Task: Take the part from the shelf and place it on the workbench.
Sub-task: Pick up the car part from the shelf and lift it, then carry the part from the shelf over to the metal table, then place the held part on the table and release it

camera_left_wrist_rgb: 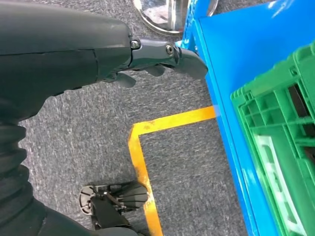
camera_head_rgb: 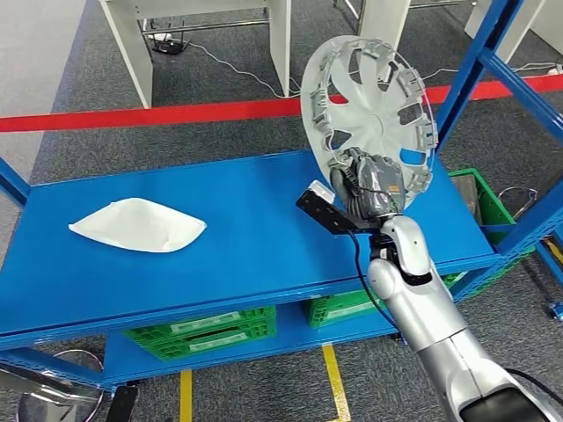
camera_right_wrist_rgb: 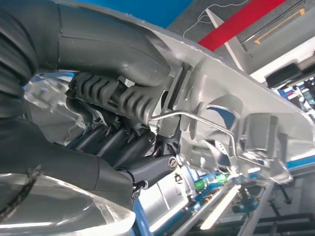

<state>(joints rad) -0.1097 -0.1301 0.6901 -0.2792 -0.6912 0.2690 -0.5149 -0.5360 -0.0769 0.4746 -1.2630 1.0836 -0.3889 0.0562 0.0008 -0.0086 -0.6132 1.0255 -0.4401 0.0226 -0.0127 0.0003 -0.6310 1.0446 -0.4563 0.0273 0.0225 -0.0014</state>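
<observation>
- The part [camera_head_rgb: 372,105], a silver plastic wheel cover with curved spokes and clips round its rim, was up in the air over the right end of the blue shelf [camera_head_rgb: 252,237], standing nearly on edge with its ribbed inner side toward me.
- My right hand [camera_head_rgb: 369,183] was gripping it at the lower rim, fingers wrapped round the edge.
- Room to move: the blue upright post [camera_head_rgb: 475,66] sat just right of the cover, pretty close to its rim. Loads of open shelf top to the left, apart from a flat white bag [camera_head_rgb: 138,225] well away at the far left.
- Behind the shelf there was grey carpet with a red floor line [camera_head_rgb: 166,114] and white table legs [camera_head_rgb: 129,48].
- Green slatted crates [camera_head_rgb: 206,332] sat on the lower level.
- Right wrist view up close: thick grey thumb over the moulded rim of the part [camera_right_wrist_rgb: 237,88], dark fingers [camera_right_wrist_rgb: 152,169] curled underneath, and a thin wire ring [camera_right_wrist_rgb: 200,118] running along the clips, which the head view barely showed.
- Left wrist view: my left hand [camera_left_wrist_rgb: 159,59] hung low beside the shelf's lower edge, holding nothing, fingers fairly straight, over grey carpet with yellow tape [camera_left_wrist_rgb: 142,162] and next to a green crate.
</observation>
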